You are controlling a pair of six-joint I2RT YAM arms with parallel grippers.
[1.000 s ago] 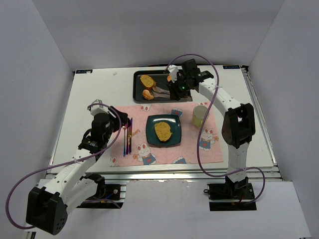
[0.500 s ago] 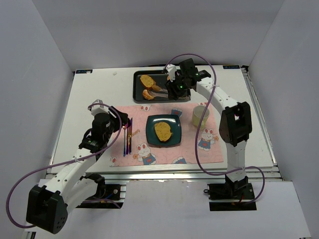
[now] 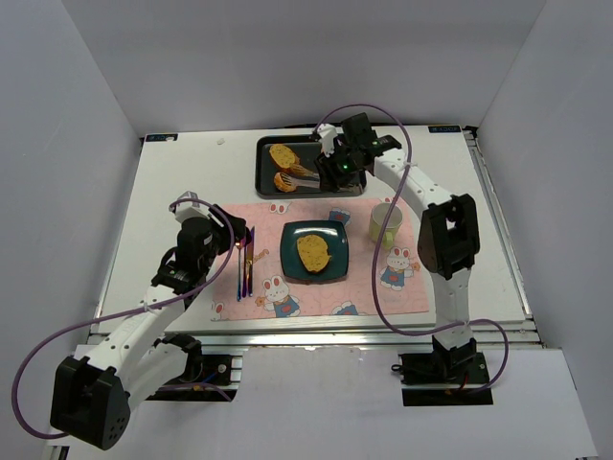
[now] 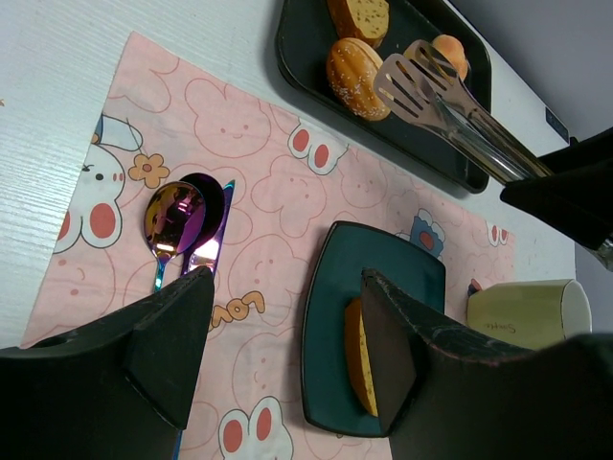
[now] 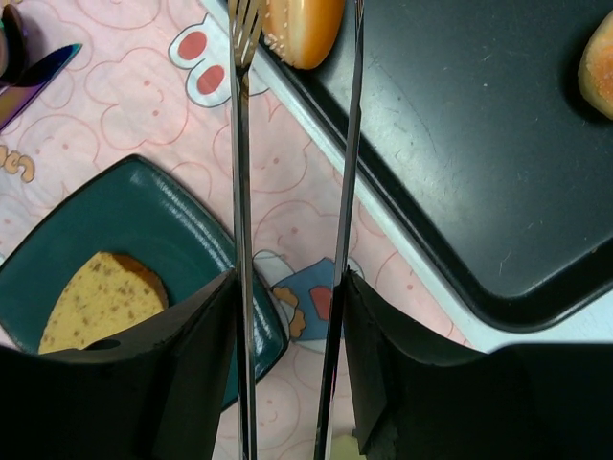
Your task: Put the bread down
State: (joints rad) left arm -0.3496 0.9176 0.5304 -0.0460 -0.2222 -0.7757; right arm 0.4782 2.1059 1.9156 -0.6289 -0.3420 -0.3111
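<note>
A black tray point(image 3: 347, 180) at the back holds a bread slice point(image 3: 283, 154) and a round bun point(image 3: 284, 181). My right gripper point(image 3: 337, 171) is part open around metal tongs point(image 3: 305, 175) and holds them over the tray. In the right wrist view the tongs' arms point(image 5: 239, 192) run out from my gripper point(image 5: 287, 316) and their tips flank the bun point(image 5: 302, 24); I cannot tell if they touch it. A teal plate point(image 3: 335, 273) on the pink mat holds one bread slice point(image 3: 312, 252). My left gripper point(image 3: 235, 240) is open and empty above the mat, near the plate point(image 4: 383, 278).
A spoon and a knife point(image 3: 245, 270) lie on the bunny placemat point(image 3: 287, 302) left of the plate. A pale green cup point(image 3: 385, 222) stands right of the plate. A third small bun point(image 4: 442, 50) sits on the tray's far side.
My right gripper has carried the tongs slightly leftward over the tray, keeping their tips at the round bun. The left arm has not moved.
</note>
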